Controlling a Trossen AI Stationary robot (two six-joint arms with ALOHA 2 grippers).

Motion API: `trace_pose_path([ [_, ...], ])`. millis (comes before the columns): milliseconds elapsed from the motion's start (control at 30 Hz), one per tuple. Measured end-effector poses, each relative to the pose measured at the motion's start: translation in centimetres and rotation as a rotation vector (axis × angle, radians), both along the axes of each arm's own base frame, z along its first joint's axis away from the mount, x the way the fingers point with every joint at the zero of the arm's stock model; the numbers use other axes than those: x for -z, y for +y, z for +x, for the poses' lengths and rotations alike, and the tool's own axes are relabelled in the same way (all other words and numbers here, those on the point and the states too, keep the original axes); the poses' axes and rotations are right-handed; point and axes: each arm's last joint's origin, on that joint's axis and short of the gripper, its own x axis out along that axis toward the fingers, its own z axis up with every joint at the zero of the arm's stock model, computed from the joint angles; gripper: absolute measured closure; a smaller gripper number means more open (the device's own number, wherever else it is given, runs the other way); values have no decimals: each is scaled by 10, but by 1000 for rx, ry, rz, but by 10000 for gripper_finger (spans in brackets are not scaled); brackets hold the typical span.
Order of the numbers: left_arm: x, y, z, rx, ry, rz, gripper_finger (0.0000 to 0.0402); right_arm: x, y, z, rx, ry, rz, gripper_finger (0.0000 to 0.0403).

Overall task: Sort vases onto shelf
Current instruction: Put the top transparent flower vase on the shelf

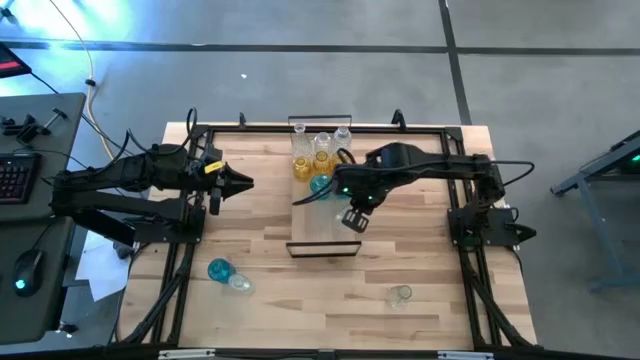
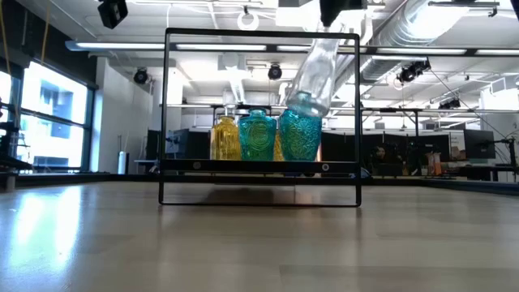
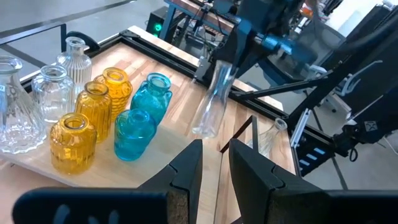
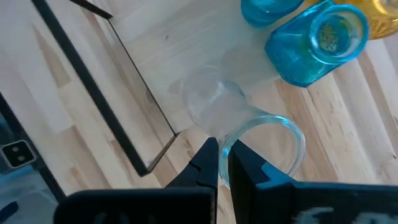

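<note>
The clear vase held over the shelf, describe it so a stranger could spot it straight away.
Start at the shelf in the middle of the table. The right tool hangs above it, shut on the rim of a clear vase, beside two teal vases. It alone is tall, slim, colourless, tilted and lifted off the board.

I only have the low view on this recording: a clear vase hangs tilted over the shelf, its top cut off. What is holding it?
Observer: The right pincer is shut on the clear vase's rim, as the right wrist view shows.
Operator: Is it already resting on the shelf?
Observer: I cannot tell for sure; from the left wrist view its base sits low over the shelf, beside the two teal vases.
Operator: Where is the other arm?
Observer: The left pincer waits left of the shelf, holding nothing.
Operator: Any vases left on the table?
Observer: Yes: a teal vase, a clear vase beside it, and another clear vase nearer the right arm.
</note>
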Motion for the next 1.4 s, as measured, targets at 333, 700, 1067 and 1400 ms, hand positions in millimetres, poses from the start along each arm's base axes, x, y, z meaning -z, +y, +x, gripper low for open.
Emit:
trace_pose_path([
  [333,0,0,0,0,0,-1,330,26,-7,22,-59,71,-24,403],
  [700,0,0,0,0,-1,-6,330,26,-22,24,-44,54,-32,403],
  [1067,0,0,0,-1,-1,-6,330,43,-22,37,-105,90,24,403],
  [1400,0,0,0,-1,-1,-8,330,51,-24,41,-115,119,18,403],
])
